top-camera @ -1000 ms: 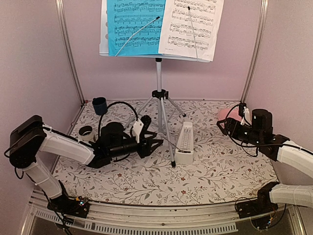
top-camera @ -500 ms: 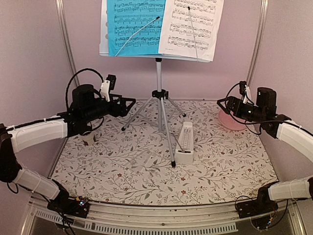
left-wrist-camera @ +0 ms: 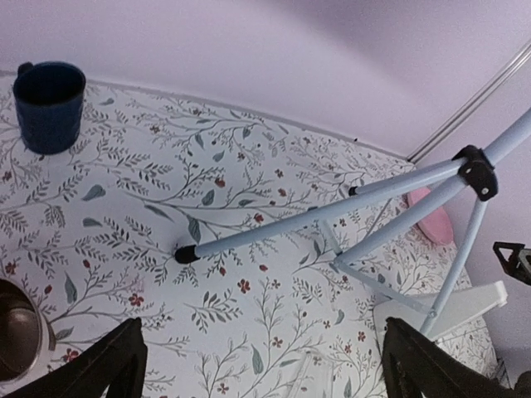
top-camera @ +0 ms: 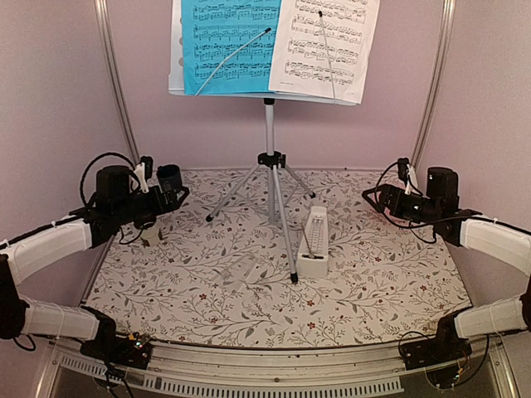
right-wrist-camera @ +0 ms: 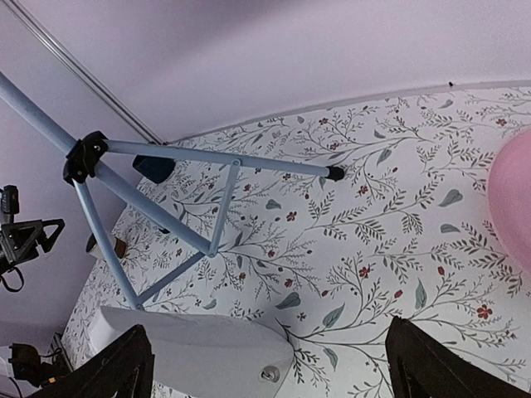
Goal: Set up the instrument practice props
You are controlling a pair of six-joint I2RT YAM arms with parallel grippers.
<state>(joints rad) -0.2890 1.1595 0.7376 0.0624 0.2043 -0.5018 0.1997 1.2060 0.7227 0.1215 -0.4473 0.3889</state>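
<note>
The music stand (top-camera: 176, 58) stands at the back centre on its silver tripod (top-camera: 270, 170). A bright blue sheet (top-camera: 228, 41) and a white sheet (top-camera: 325, 41) rest side by side on it under thin wire holders. The white metronome (top-camera: 313, 240) stands upright just right of the tripod's front leg. My left gripper (top-camera: 172, 199) is open and empty at the back left, well away from the tripod. My right gripper (top-camera: 372, 201) is open and empty at the back right. The left wrist view shows the tripod legs (left-wrist-camera: 332, 211) and the metronome (left-wrist-camera: 448, 308) ahead of the open gripper (left-wrist-camera: 265, 373). The right wrist view shows the tripod (right-wrist-camera: 149, 199) and the metronome (right-wrist-camera: 191, 348) beyond the open gripper (right-wrist-camera: 270, 373).
A dark blue cup (left-wrist-camera: 50, 106) stands at the back left corner, right behind my left gripper. A pink plate (right-wrist-camera: 516, 199) lies at the back right, under my right gripper. A small round dark object (left-wrist-camera: 17, 340) sits by the left wall. Metal frame posts (top-camera: 116, 83) flank the walls.
My left arm has pulled away from the tripod's base, risen, and swung back left to hover near the cup. My right arm rose and now sits at about the same height as before. The props have not moved.
</note>
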